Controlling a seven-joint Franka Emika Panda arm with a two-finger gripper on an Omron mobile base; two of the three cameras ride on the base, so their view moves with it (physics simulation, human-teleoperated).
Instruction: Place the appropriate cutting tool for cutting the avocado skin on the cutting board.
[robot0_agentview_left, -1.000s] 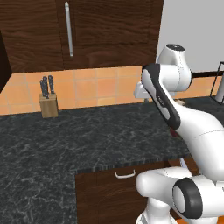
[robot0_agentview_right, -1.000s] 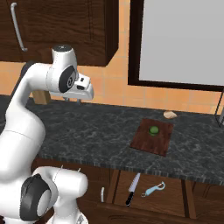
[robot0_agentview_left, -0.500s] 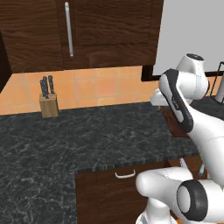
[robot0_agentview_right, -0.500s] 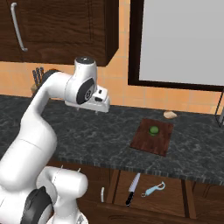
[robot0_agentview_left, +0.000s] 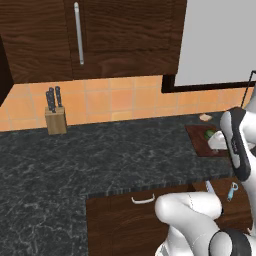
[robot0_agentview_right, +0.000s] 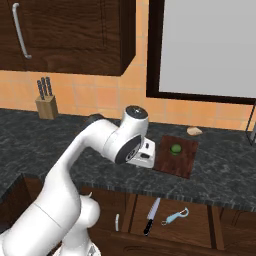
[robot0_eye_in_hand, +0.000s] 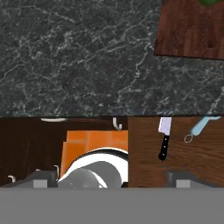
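Knife (robot0_agentview_right: 151, 216) lies in the open drawer (robot0_agentview_right: 200, 227) below the counter (robot0_agentview_right: 60, 140), blade toward the counter edge and black handle toward the front; the hand view shows it best (robot0_eye_in_hand: 164, 138), pale blade above dark handle, well apart from a light blue peeler (robot0_eye_in_hand: 200, 127) lying to its right on the same wooden drawer floor. The right base view gives both tools side by side, the peeler (robot0_agentview_right: 175, 217) angled; the left base view catches the knife only as a sliver (robot0_agentview_left: 210, 188) past the robot's white body, with the peeler (robot0_agentview_left: 232, 191) just beside it. Board (robot0_agentview_right: 176, 155) sits on the dark marble counter above the drawer, with the avocado (robot0_agentview_right: 175, 148) resting near its middle. In the left base view the board (robot0_agentview_left: 198, 138) is partly covered by the arm and the avocado (robot0_agentview_left: 209, 134) peeks out beside it, while the hand view has only the board's corner (robot0_eye_in_hand: 188, 33) and a green scrap of avocado (robot0_eye_in_hand: 210, 2) at the top edge. Gripper (robot0_eye_in_hand: 112, 178) hangs over the counter's front edge just left of the board, its two fingers spread wide with nothing between them, the knife low and to the right of them. A knife block (robot0_agentview_left: 55, 119) stands far off against the orange tiled wall, seen from both base views. A small tan lump (robot0_agentview_right: 194, 131) lies on the counter behind the board.
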